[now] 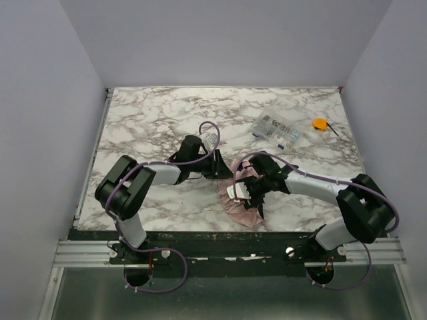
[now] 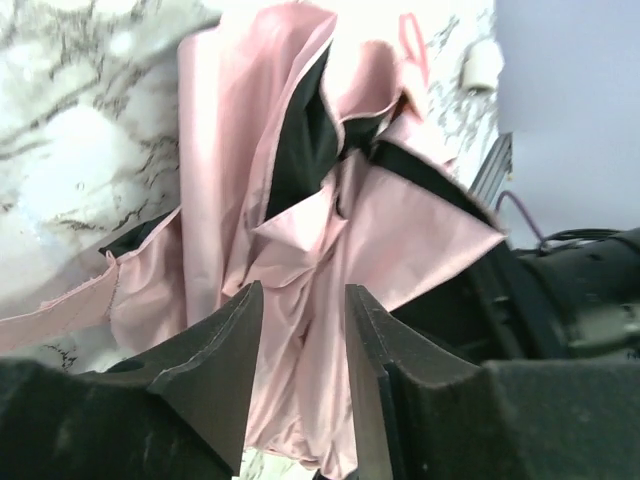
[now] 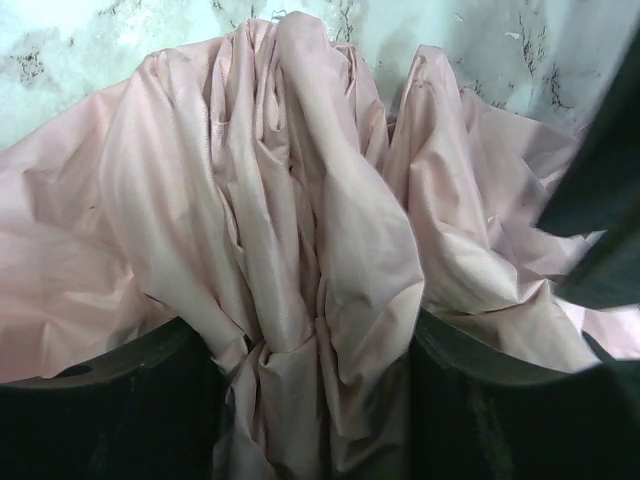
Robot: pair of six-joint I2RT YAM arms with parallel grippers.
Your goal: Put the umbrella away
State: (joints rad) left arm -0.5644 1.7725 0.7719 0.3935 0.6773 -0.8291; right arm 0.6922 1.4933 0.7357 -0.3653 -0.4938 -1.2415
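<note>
two arms meet over a crumpled pink umbrella (image 1: 241,205) close to the near edge of a marble table (image 1: 150,117).

left to right: bare marble runs from the table's left edge to the left gripper (image 2: 303,292), jaws narrowly apart with pink fabric in the gap, though whether they pinch it cannot be told; just right of it the umbrella lies heaped, a bunch of its cloth between the closing jaws of the right gripper (image 3: 305,330); a clear packet (image 1: 277,130) and a small orange object (image 1: 320,124) sit well apart near the far right corner.
</note>
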